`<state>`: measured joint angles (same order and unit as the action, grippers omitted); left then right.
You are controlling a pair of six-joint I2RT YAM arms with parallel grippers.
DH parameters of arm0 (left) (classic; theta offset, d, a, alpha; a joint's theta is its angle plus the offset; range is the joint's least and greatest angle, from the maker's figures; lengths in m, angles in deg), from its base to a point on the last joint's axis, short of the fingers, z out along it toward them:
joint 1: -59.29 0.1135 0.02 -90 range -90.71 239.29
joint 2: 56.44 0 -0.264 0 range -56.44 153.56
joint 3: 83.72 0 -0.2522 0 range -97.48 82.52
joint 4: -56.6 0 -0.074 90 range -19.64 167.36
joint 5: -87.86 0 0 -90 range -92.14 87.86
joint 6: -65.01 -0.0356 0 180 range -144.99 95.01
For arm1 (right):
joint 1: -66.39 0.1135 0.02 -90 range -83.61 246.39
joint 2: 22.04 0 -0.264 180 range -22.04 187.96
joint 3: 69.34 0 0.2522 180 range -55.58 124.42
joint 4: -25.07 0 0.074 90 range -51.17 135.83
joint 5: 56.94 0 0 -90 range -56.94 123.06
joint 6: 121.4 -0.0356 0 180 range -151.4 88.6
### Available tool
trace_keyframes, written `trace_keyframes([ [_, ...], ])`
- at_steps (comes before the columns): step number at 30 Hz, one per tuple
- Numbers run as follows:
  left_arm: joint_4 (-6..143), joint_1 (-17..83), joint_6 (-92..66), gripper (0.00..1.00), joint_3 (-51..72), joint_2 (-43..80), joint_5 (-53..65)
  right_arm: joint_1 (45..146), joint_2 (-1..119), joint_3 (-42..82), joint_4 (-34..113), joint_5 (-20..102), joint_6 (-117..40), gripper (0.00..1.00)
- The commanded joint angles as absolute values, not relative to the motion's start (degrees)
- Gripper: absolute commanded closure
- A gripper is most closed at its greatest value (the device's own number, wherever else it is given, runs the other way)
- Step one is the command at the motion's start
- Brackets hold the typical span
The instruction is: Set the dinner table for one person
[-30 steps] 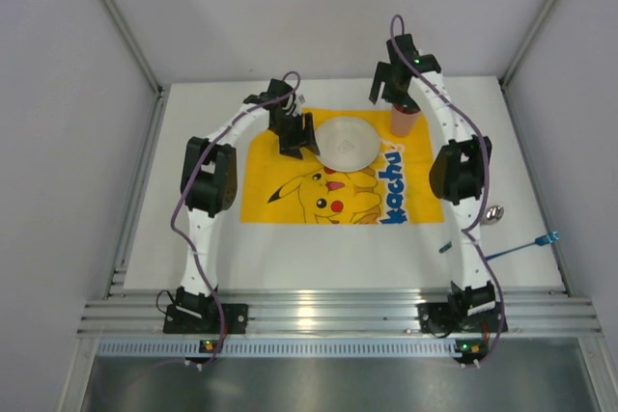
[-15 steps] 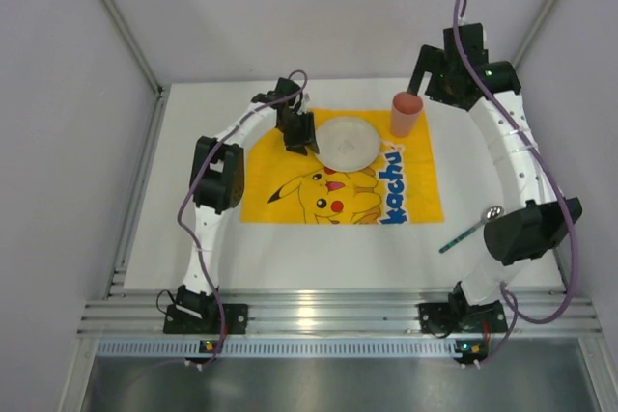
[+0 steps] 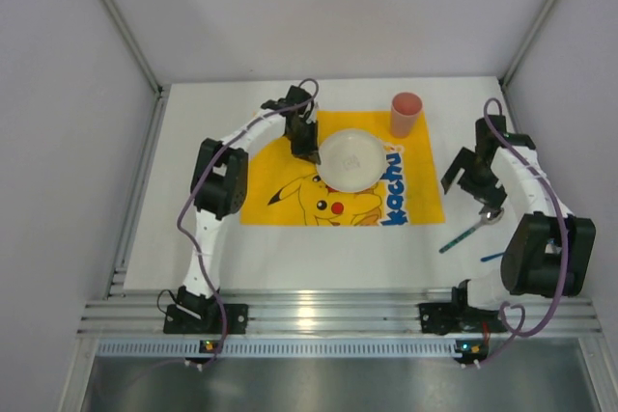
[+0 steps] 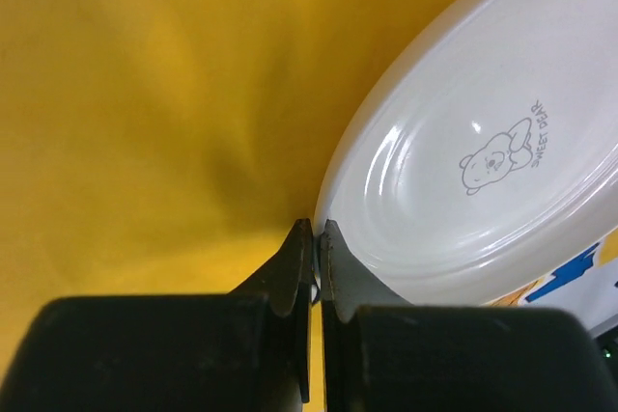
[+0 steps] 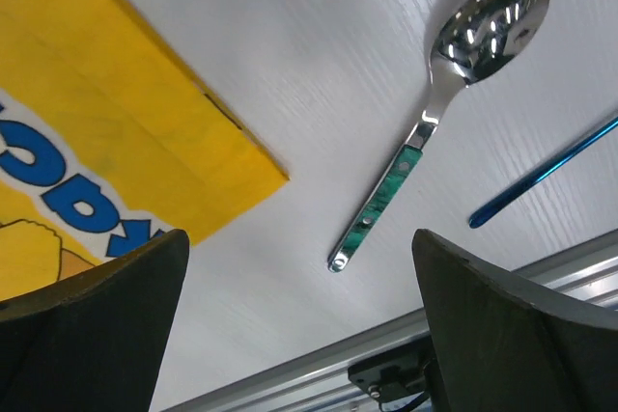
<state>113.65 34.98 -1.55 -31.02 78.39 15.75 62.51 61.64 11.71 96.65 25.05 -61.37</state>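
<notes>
Tabletop (image 3: pixel 193 238) is rigid; I judge the plate (image 3: pixel 352 159) light, stiff, slick, so my left hand (image 4: pixel 315 233) clenches its 9 o'clock rim, right hand (image 3: pixel 470 178) released wide.

- cloth (image 3: pixel 290 190): yellow, cartoon print, blue lettering
- plate (image 3: pixel 350 159): white, small grey bear drawing
- cup (image 3: pixel 406 114): pink
- spoon (image 5: pixel 425 132): silver, marbled green handle
- dinner table (image 3: pixel 193 229): plain white

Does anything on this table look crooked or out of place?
The spoon and a blue utensil lie slanted on the bare dinner table, right of the yellow cloth, not yet beside the plate. Nothing looks spilled or broken.
</notes>
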Motion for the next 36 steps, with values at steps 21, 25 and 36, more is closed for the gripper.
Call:
trace_keyframes([
  [21,107.5,33.8,1.9,0.28,2.3,51.7,13.4,55.8,63.5,-5.9,84.6,29.1,-65.8,0.33],
  [25,108.2,33.8,1.6,0.29,3.0,50.5,12.5,52.9,61.9,-9.0,83.1,27.1,-66.0,0.36],
  [36,109.3,33.8,1.4,0.30,1.8,50.8,12.3,51.5,60.8,-14.4,76.8,25.9,-66.6,1.00],
])
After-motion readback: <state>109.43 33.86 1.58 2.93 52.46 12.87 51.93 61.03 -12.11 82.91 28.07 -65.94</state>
